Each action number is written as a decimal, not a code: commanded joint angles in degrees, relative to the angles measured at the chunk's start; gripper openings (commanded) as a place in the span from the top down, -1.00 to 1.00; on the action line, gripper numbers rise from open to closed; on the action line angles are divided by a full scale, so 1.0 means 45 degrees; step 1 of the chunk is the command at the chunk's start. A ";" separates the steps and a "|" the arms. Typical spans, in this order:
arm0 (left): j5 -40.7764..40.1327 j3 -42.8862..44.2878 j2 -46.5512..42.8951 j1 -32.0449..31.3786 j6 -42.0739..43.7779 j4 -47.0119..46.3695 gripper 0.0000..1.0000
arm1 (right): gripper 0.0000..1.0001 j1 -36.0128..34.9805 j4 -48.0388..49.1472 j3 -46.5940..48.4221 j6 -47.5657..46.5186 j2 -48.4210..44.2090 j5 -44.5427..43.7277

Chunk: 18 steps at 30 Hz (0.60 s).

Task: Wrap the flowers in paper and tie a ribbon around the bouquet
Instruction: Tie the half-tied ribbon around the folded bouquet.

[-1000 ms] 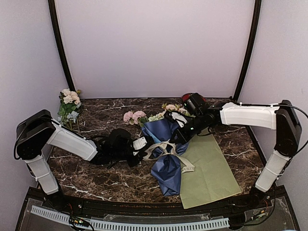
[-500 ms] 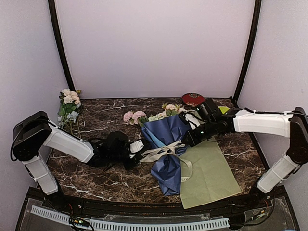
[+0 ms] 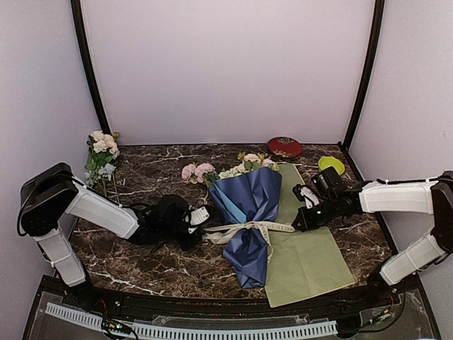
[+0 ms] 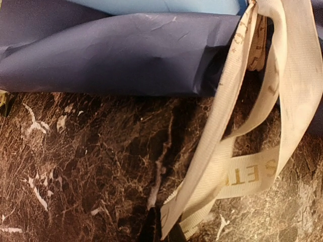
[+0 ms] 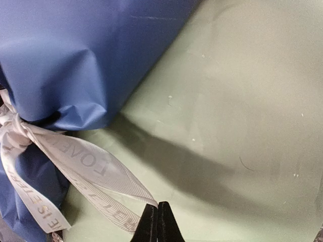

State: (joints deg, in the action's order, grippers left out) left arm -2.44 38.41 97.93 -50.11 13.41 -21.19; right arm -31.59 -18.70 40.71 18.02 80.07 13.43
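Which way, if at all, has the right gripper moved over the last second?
Yes: the right gripper has drawn rightward off the bouquet, towards the table's right edge.

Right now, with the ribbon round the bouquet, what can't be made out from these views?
- Ribbon knot: too small in the top view. The top edge cuts it off in the left wrist view, and the left edge partly cuts it in the right wrist view.
- Flowers' stems: hidden inside the blue paper in every view.
- Ribbon lettering: only fragments are readable in the wrist views, since folds hide the rest. It is too small in the top view.
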 commanded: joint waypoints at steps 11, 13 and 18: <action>-0.0589 -0.0431 -0.0096 0.0461 -0.0217 0.0555 1.00 | 1.00 0.1860 0.1739 -0.1605 0.1053 0.0714 0.0887; -0.0596 -0.0428 -0.0130 0.0489 -0.0276 0.0565 1.00 | 1.00 0.2142 0.1808 -0.1780 0.1100 0.0856 0.1070; -0.0657 -0.0523 -0.0279 0.0557 -0.0349 0.0521 1.00 | 1.00 0.2254 0.2160 -0.2030 0.1276 0.1203 0.1331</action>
State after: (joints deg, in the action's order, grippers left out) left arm -2.61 38.00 97.91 -49.01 12.82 -21.50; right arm -23.07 -8.91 33.28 22.33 83.85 22.17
